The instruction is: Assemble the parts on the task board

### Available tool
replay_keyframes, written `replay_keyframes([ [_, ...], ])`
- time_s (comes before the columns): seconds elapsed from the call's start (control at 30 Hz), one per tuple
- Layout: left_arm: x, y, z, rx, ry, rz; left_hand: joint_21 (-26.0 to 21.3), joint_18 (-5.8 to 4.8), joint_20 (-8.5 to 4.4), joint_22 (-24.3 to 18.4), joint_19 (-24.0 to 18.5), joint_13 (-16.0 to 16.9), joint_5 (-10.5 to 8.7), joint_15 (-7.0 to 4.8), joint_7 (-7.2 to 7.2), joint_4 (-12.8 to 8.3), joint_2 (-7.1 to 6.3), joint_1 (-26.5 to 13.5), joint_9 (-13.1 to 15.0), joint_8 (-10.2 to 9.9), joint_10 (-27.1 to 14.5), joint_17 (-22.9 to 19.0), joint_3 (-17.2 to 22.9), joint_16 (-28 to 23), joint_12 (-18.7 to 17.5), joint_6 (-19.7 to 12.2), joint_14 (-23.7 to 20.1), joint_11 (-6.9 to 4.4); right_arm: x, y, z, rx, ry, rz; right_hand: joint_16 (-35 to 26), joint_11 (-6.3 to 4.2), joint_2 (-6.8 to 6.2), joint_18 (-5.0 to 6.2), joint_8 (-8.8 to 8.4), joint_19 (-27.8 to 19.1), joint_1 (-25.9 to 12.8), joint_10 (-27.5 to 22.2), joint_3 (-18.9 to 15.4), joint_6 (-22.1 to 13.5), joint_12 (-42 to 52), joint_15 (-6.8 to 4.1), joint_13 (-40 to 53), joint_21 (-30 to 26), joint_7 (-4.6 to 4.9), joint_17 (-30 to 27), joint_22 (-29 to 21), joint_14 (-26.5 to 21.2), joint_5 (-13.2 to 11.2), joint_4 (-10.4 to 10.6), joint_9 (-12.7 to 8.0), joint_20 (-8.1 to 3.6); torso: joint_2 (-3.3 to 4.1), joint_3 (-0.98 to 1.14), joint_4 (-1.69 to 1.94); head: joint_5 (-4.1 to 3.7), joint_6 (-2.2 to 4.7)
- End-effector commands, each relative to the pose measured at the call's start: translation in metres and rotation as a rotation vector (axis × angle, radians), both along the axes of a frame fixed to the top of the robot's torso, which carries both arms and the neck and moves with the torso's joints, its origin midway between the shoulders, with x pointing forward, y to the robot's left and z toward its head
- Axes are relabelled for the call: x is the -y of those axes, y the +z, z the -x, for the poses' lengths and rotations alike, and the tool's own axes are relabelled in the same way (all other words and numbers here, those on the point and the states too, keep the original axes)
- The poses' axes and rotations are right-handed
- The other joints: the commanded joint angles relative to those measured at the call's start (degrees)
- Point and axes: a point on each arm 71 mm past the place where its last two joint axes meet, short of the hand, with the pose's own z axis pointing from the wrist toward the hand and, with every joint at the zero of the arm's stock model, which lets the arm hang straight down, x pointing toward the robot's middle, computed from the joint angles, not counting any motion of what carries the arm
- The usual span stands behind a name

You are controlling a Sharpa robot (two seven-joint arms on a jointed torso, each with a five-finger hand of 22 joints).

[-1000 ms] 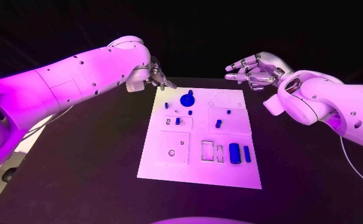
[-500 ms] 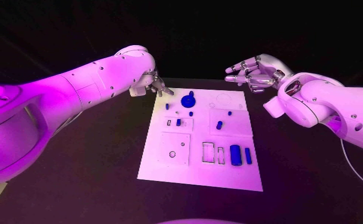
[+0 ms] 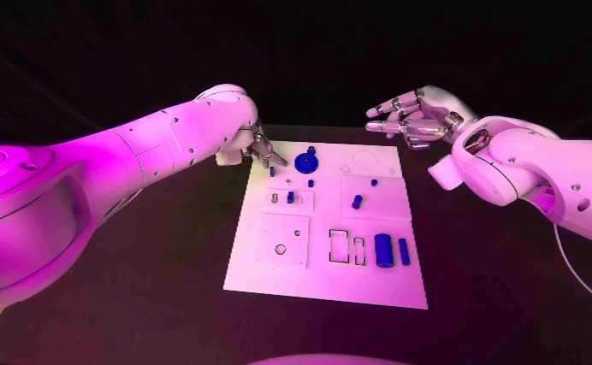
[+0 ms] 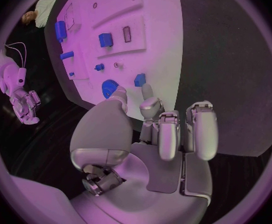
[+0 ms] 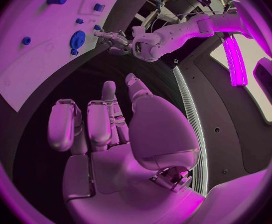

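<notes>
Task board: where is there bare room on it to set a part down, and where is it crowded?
The near strip of the task board, below the big blue cylinder and the slots, is bare. The far right corner, right of the blue gear, holds only faint outlines. It is crowded at the far left corner, where the left hand hovers by the gear and small blue pieces.
</notes>
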Motion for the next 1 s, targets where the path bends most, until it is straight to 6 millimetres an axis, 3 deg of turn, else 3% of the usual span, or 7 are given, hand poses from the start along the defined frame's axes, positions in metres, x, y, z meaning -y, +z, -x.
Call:
replay_keyframes([
  [0.03, 0.0032, -0.0025, 0.0017, -0.032, -0.032, 0.020, 0.02, -0.14, 0.09, 6.55, 2.29, -0.05, -0.18, -0.09, -0.16, 0.01, 0.44, 0.58, 0.10, -0.33, -0.49, 15.10, -0.49, 0.14, -0.10, -0.40, 5.94, 0.10, -0.0015, -0.0001, 0.0008, 0.004, 0.019, 0.005, -0.22, -0.01, 0.50, 0.96, 0.06, -0.28, 0.15, -0.49, -0.26, -0.40, 0.23, 0.42, -0.05, -0.25, 0.02, -0.08, -0.07, 1.13, 0.14, -0.03, -0.02, -0.15, -0.08, 0.04, 0.08, 0.02, -0.03],
  [0.5, 0.0028, -0.0039, 0.0020, -0.036, -0.033, 0.021, -0.10, -0.10, 0.18, 6.45, 2.21, -0.13, -0.17, -0.01, -0.10, -0.33, 1.36, 2.19, 0.14, -0.39, -0.65, 15.10, -1.05, 0.14, -0.15, -0.45, 5.94, 0.16, -0.0013, -0.0002, 0.0007, 0.004, 0.018, 0.006, -0.21, -0.01, 0.54, 0.96, 0.06, -0.26, 0.22, -0.50, -0.31, -0.42, 0.24, 0.41, -0.07, -0.24, 0.01, -0.05, -0.06, 1.14, 0.28, -0.03, -0.02, -0.15, -0.02, 0.06, 0.01, 0.19, -0.17],
  [0.7, 0.0021, -0.0044, 0.0020, -0.042, -0.029, 0.014, -0.14, -0.09, 0.23, 6.44, 2.18, -0.17, -0.17, 0.02, -0.06, -0.92, 2.45, 4.21, 0.19, -0.44, -0.77, 15.10, -1.05, 0.14, -0.17, -0.51, 5.94, 0.19, -0.0012, -0.0003, 0.0008, 0.003, 0.018, 0.006, -0.26, -0.01, 0.59, 0.96, 0.08, -0.25, 0.28, -0.51, -0.34, -0.42, 0.25, 0.41, -0.09, -0.24, 0.01, -0.10, -0.05, 1.13, 0.40, -0.04, -0.02, -0.15, -0.01, 0.04, 0.03, 0.19, -0.29],
  [1.0, 0.0022, -0.0062, 0.0024, -0.056, -0.029, 0.002, -0.11, -0.11, 0.23, 6.50, 2.21, -0.12, -0.17, 0.02, -0.05, -0.99, 2.55, 4.46, 0.19, -0.45, -0.75, 15.10, -1.07, 0.14, -0.12, -0.51, 5.94, 0.20, -0.0016, -0.0003, 0.0009, 0.004, 0.019, 0.007, -0.27, -0.03, 0.73, 0.96, 0.10, -0.24, 0.44, -0.52, -0.34, -0.40, 0.26, 0.40, -0.12, -0.25, 0.00, -0.10, -0.05, 1.14, 0.54, -0.06, -0.01, -0.16, 0.02, 0.03, 0.03, 0.21, -0.38],
])
